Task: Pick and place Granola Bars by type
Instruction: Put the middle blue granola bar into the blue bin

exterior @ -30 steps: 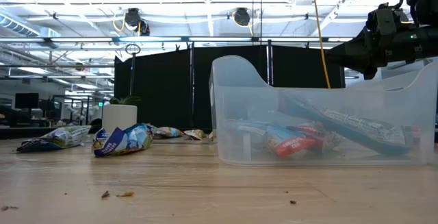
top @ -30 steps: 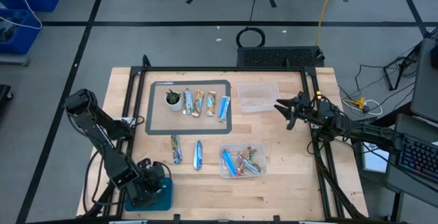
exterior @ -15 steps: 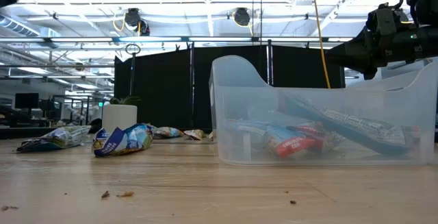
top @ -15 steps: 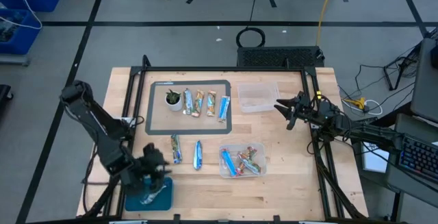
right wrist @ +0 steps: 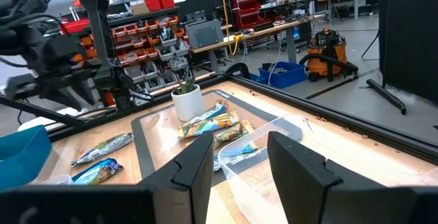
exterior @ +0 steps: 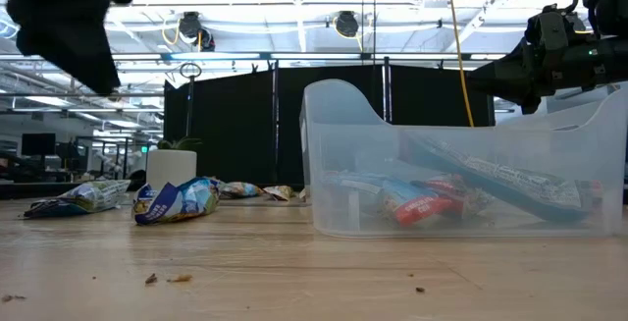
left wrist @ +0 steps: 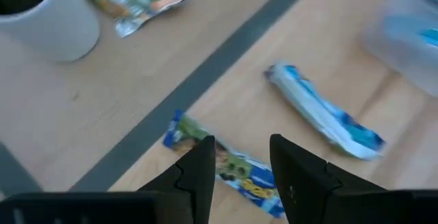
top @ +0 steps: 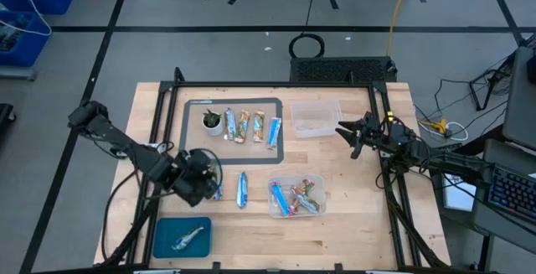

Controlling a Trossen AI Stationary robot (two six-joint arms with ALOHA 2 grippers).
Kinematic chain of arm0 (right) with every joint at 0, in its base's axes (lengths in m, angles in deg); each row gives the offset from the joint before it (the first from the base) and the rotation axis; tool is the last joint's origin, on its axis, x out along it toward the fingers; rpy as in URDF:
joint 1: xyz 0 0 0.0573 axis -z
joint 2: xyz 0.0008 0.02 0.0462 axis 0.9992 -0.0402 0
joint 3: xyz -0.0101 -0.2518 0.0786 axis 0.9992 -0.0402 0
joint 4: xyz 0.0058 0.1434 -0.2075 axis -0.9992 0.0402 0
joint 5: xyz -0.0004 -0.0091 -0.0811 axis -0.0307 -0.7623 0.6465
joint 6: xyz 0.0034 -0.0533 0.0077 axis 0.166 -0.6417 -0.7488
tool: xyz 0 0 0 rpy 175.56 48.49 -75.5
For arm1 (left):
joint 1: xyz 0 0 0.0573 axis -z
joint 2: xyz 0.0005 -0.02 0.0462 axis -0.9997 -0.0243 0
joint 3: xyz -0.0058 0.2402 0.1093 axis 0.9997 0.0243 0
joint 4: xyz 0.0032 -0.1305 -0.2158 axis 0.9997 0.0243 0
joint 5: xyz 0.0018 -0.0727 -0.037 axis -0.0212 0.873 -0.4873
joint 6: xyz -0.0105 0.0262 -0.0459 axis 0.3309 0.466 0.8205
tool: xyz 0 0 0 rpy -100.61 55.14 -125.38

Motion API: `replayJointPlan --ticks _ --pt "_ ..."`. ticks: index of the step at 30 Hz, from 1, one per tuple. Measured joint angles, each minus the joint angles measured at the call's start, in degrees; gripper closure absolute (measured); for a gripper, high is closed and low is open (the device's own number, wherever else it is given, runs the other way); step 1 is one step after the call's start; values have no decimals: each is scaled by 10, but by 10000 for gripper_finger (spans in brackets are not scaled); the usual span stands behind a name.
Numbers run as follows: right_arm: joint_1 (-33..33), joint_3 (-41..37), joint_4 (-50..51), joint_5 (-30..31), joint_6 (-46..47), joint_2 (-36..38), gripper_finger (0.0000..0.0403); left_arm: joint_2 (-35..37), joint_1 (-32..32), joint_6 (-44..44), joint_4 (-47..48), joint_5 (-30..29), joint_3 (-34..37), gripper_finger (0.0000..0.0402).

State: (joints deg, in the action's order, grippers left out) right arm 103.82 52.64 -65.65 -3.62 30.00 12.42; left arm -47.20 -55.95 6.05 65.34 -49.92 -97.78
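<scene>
High view: the left gripper [top: 203,182] hovers at about 8 o'clock on the desk [top: 352,232], over a blue-green bar [top: 215,183]; its jaws stand apart with nothing between them. A blue-white bar [top: 242,189] lies just beside, toward 3 o'clock. Four more bars [top: 251,126] sit in a row at 11 o'clock inside a taped frame [top: 279,131], next to a white cup [top: 213,123]. A clear tub [top: 296,197] at 6 o'clock holds mixed bars. A silvery bar [top: 188,237] rests in the blue tray [top: 163,236]. The right gripper [top: 347,137] waits at 3 o'clock, jaws parted, empty.
</scene>
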Motion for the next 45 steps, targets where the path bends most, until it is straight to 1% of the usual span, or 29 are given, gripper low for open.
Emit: replayJointPlan --ticks 6,9,13,17,21,24,37,45 --pt "0 0 0 0 0 0 273 0 -51 15 -25 65 47 259" --pt "0 0 0 0 0 0 273 0 -68 34 -35 69 76 259" --pt "0 0 0 0 0 0 273 -1 -98 50 -73 78 114 259" --pt "0 0 0 0 0 0 273 -1 -116 35 -132 112 142 259" --pt "0 0 0 0 0 0 273 -1 -127 0 -209 135 166 259" --pt "0 0 0 0 0 0 273 -1 -128 -17 -229 149 173 259" --pt "0 0 0 0 0 0 273 -1 -128 -6 -222 150 173 259" --pt "0 0 0 0 0 0 273 -34 -128 4 -226 156 173 259"
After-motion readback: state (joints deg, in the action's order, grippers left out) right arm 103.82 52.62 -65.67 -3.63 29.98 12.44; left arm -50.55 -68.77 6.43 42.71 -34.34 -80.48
